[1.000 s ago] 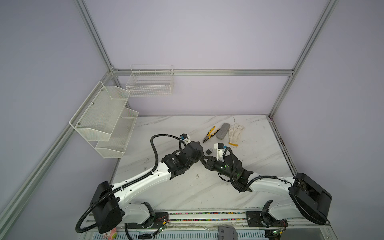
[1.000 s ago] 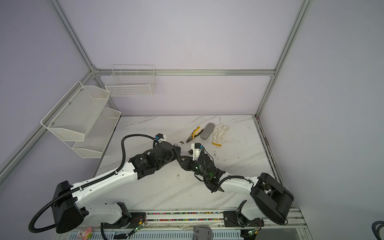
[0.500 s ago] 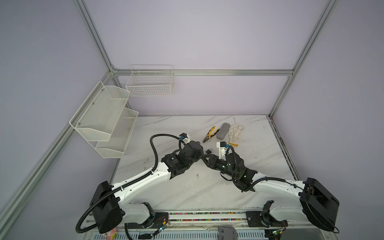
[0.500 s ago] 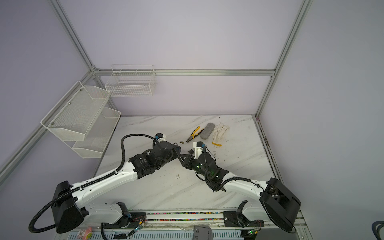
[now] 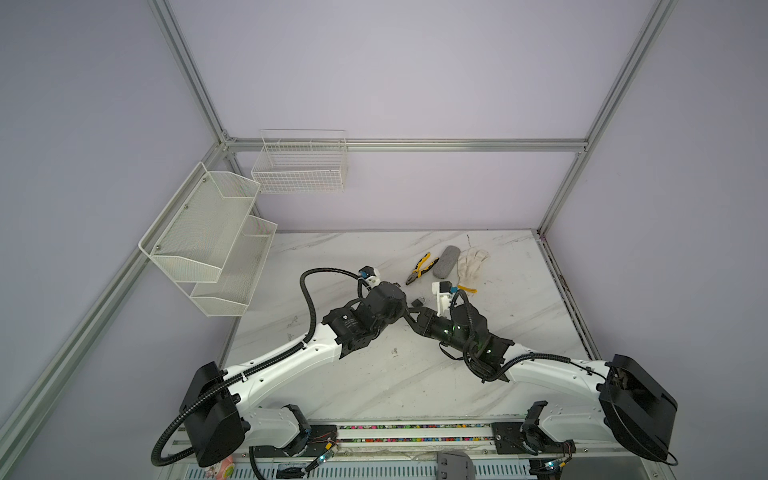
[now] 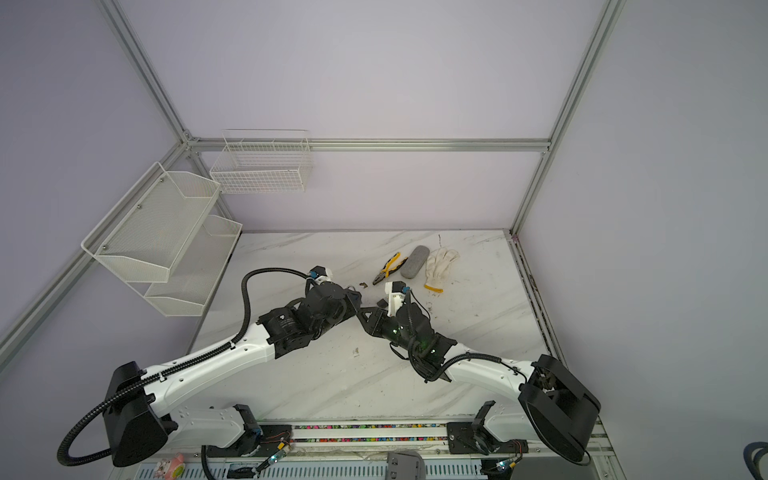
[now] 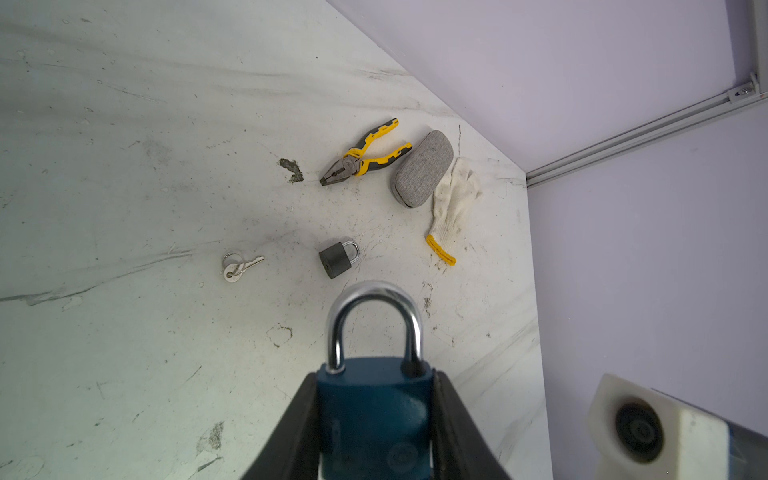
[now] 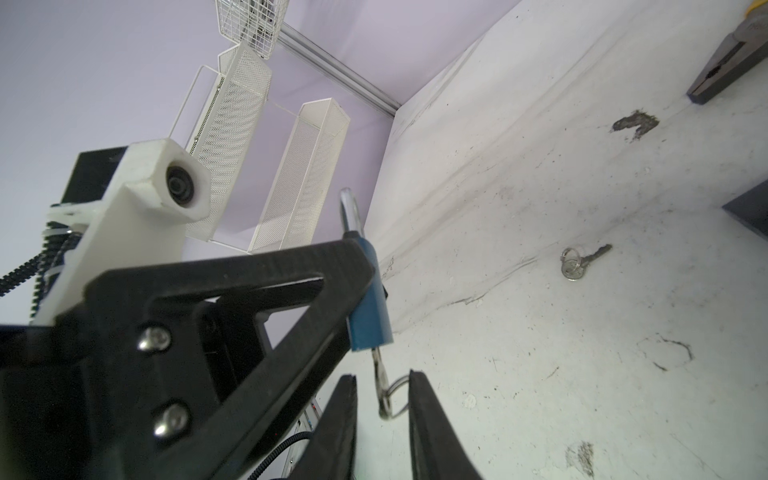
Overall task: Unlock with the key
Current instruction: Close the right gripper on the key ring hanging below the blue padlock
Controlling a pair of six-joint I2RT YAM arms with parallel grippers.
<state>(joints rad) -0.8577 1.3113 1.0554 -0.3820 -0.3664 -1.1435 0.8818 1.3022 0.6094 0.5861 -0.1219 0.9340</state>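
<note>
My left gripper (image 7: 376, 384) is shut on a blue padlock (image 7: 374, 411) with a steel shackle, held above the table. In the right wrist view the blue padlock (image 8: 370, 307) has a silver key (image 8: 379, 370) with a ring sticking out of its underside. My right gripper (image 8: 382, 382) stands around that key's head. A gap shows on one side and the ring touches the other finger. In both top views the left gripper (image 5: 404, 309) and the right gripper (image 5: 412, 316) meet tip to tip mid-table.
On the marble table (image 7: 124, 353) lie a second key on a ring (image 7: 239, 266), a small grey padlock (image 7: 338, 257), yellow-handled pliers (image 7: 361, 156), a grey case (image 7: 422, 174) and a white glove (image 7: 455, 199). White wire shelves (image 5: 208, 237) hang on the left wall.
The right arm has swung at its base while its gripper stays at the padlock's underside. The left arm holds still with the padlock.
</note>
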